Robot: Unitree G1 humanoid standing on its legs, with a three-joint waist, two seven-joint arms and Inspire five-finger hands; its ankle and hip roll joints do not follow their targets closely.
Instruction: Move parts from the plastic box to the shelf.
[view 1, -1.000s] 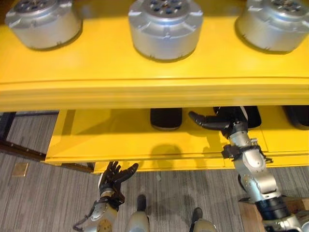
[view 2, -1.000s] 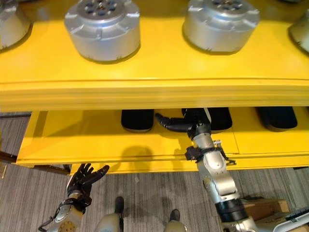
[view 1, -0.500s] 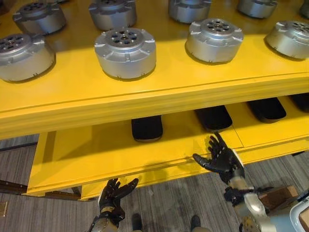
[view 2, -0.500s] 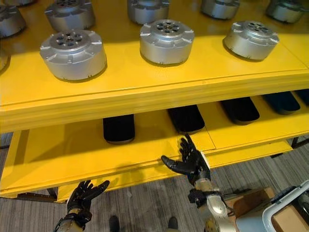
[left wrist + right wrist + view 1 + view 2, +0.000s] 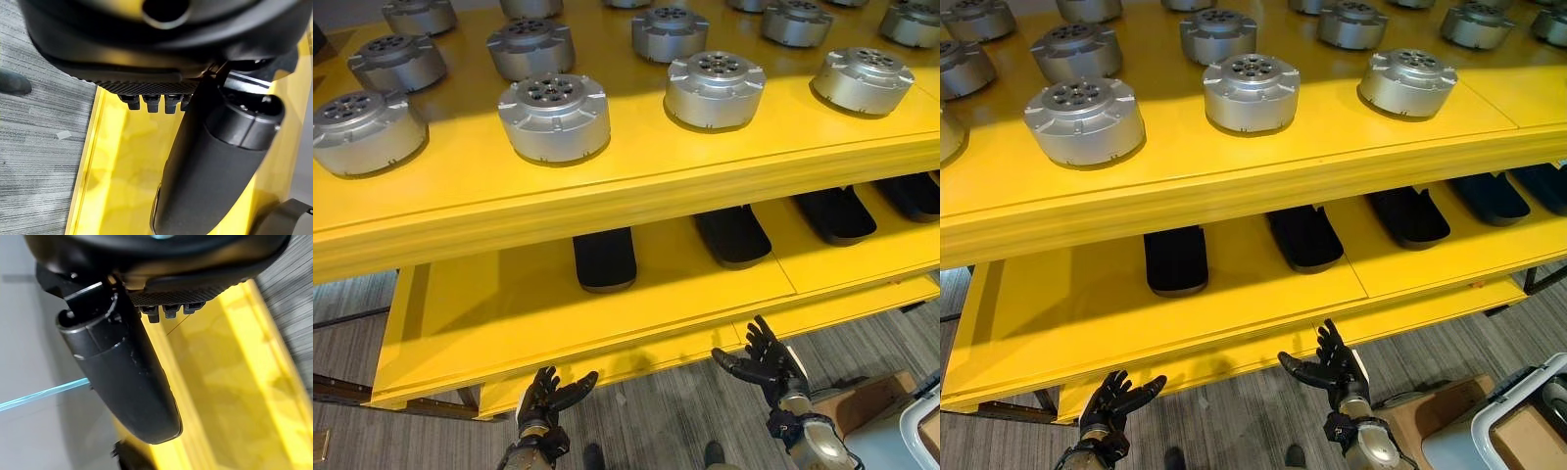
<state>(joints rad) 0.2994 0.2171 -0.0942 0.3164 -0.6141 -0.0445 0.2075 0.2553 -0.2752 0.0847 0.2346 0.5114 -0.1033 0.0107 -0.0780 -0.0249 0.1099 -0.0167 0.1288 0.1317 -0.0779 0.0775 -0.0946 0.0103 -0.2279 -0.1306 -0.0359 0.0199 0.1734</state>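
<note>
Yellow shelf (image 5: 607, 186) over grey carpet (image 5: 646, 431)

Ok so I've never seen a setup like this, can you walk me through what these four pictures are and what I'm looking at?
It is a humanoid robot facing a yellow three-level shelf. Two pictures come from a stereo camera on its head, looking down. Round silver metal parts stand in rows on the top level, and flat black oblong parts lie on the middle level. At the bottom, the dark left hand and dark right hand hang open over the grey floor in front of the shelf, holding nothing. The other two pictures come from cameras on each wrist, showing each hand up close against the yellow shelf.
</note>
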